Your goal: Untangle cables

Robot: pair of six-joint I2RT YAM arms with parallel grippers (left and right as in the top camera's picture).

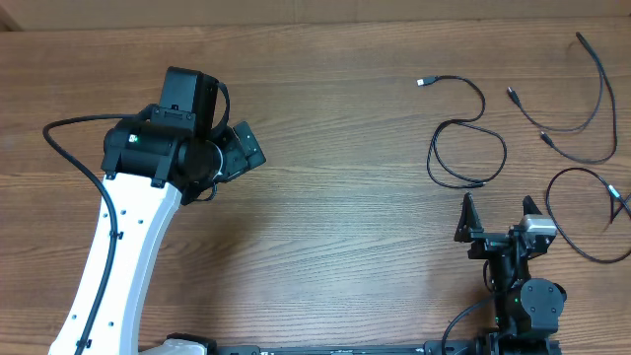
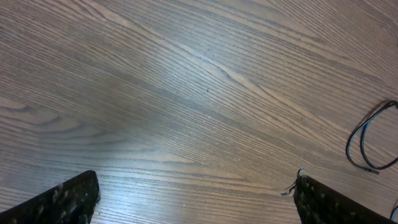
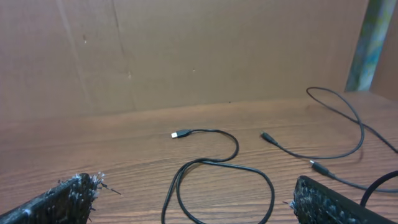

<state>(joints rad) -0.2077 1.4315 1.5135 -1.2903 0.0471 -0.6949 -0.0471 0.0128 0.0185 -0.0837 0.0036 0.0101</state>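
Just ahead of the right gripper, a looped cable lies flat on the wooden table. A long cable curves farther off to its right, and a third cable sits close beside it. Its jaws stand wide and hold nothing. Well to its left, the left gripper also gapes wide over bare wood.

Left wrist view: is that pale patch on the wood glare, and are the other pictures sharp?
Left wrist view: probably soft glare on the table. Right wrist view: cables sharp, right tool's fingertips sharp too. Overhead: evenly lit, crisp.
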